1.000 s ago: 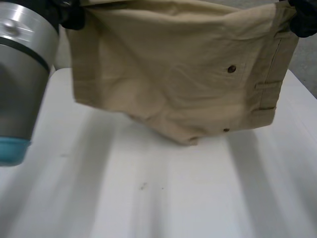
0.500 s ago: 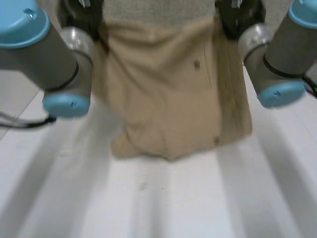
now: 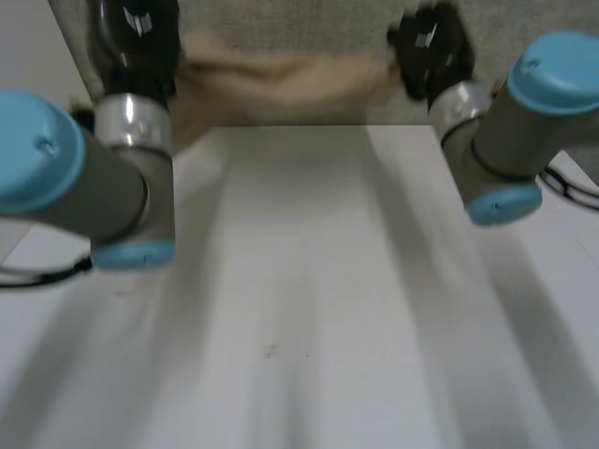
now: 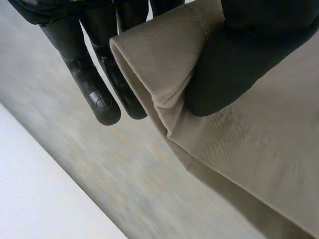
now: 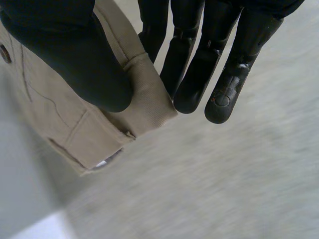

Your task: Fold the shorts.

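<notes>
The tan shorts (image 3: 281, 84) hang stretched between my two hands in the air above the white table (image 3: 309, 281). My left hand (image 3: 136, 42) pinches a hemmed corner of the shorts (image 4: 164, 64) between thumb and fingers. My right hand (image 3: 429, 51) pinches the other end, a corner (image 5: 144, 99) with a belt loop and a button, the same way. Most of the cloth is swung forward in the air, hidden from the head view.
A grey surface (image 3: 299, 23) lies beyond the table. My left arm (image 3: 84, 178) and right arm (image 3: 524, 122) reach forward along both sides of the table.
Both arms have swung forward and carried the shorts above the table toward its far edge. The hands have come closer together and the cloth now sags between them.
</notes>
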{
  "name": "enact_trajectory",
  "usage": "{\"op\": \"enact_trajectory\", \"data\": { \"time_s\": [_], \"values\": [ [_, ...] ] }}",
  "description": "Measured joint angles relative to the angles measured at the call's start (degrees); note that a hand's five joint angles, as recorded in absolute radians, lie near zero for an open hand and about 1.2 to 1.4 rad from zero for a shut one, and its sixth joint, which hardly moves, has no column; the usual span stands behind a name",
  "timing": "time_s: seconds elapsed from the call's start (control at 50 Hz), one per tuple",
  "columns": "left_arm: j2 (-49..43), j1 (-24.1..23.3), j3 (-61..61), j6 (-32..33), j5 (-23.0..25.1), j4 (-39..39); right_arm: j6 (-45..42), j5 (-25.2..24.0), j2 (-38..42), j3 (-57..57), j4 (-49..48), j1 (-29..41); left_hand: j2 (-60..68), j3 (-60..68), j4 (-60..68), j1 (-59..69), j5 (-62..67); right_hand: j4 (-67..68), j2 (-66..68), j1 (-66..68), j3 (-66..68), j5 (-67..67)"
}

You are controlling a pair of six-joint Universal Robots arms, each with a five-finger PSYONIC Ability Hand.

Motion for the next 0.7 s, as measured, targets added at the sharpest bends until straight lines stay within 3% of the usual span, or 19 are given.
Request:
{"op": "enact_trajectory", "data": {
  "time_s": [0.12, 0.3, 0.7],
  "values": [
    [-1.62, -1.24, -10.63, -2.51, -3.84, -6.82, -1.47, -3.04, 3.4, 9.62, 6.82, 0.41, 0.01, 0.0, 0.02, 0.0, 0.0, 0.0, 0.0, 0.0, 0.0, 0.0],
    [-4.49, -3.46, -17.81, -9.29, -7.64, -22.12, -3.35, -1.85, 3.68, 18.13, 18.99, 0.55, 0.01, 0.0, 0.02, 0.0, 0.0, 0.0, 0.0, 0.0, 0.0, 0.0],
    [11.18, -8.07, -33.63, -9.44, -7.07, -42.46, -6.97, -1.7, -18.99, 42.58, 34.9, -1.12, 0.01, 0.0, 0.02, 0.0, 0.0, 0.0, 0.0, 0.0, 0.0, 0.0]
  ]
}}
